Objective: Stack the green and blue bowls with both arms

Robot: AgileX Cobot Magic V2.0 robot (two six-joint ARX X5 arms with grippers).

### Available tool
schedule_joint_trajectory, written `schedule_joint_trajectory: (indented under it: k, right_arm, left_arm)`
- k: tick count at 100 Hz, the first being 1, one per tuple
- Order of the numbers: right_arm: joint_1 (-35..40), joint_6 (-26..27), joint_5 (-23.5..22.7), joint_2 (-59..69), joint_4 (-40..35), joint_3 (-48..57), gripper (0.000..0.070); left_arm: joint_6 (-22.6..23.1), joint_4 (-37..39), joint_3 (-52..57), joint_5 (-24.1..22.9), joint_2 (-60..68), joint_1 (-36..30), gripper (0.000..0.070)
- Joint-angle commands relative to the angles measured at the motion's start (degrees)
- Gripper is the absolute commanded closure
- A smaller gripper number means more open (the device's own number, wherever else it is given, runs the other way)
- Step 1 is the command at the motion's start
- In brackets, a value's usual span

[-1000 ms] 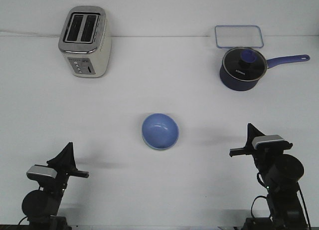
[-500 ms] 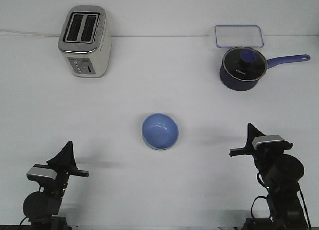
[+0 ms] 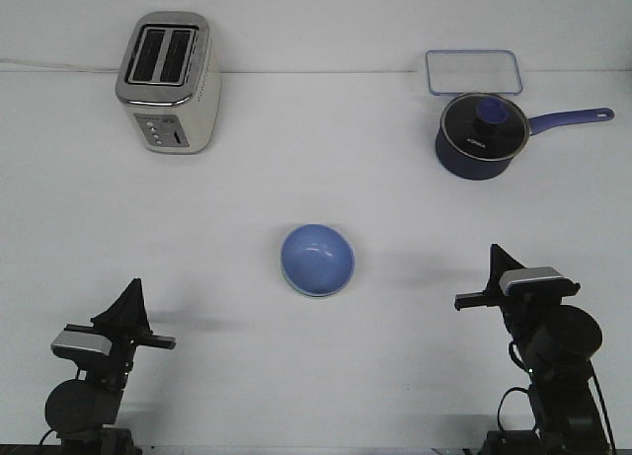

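The light periwinkle blue bowl (image 3: 317, 259) sits upright in the middle of the table. A thin pale rim shows under its near edge; I cannot tell whether that is the green bowl beneath it. No separate green bowl is in view. My left gripper (image 3: 129, 295) is low at the near left, well away from the bowl, its fingers together in one point and empty. My right gripper (image 3: 496, 261) is at the near right, level with the bowl and well to its right, its fingers together and empty.
A silver toaster (image 3: 168, 82) stands at the back left. A dark blue saucepan with a glass lid (image 3: 481, 134) stands at the back right, its handle pointing right. A clear rectangular container (image 3: 473, 72) lies behind it.
My left arm has barely moved. The bowl and the right arm have not moved.
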Motion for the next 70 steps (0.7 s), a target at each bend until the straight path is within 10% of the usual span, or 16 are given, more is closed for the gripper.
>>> schedule_joint_trajectory:
  k: [1, 70]
  right_arm:
    - [0.0, 0.4, 0.0, 0.2, 0.6, 0.1, 0.07]
    - [0.1, 0.1, 0.1, -2.1, 0.7, -0.2, 0.07]
  left_arm:
    - [0.2, 0.5, -1.1, 0.0, -0.1, 0.1, 0.069]
    - [0.2, 0.5, -1.1, 0.0, -0.1, 0.1, 0.069]
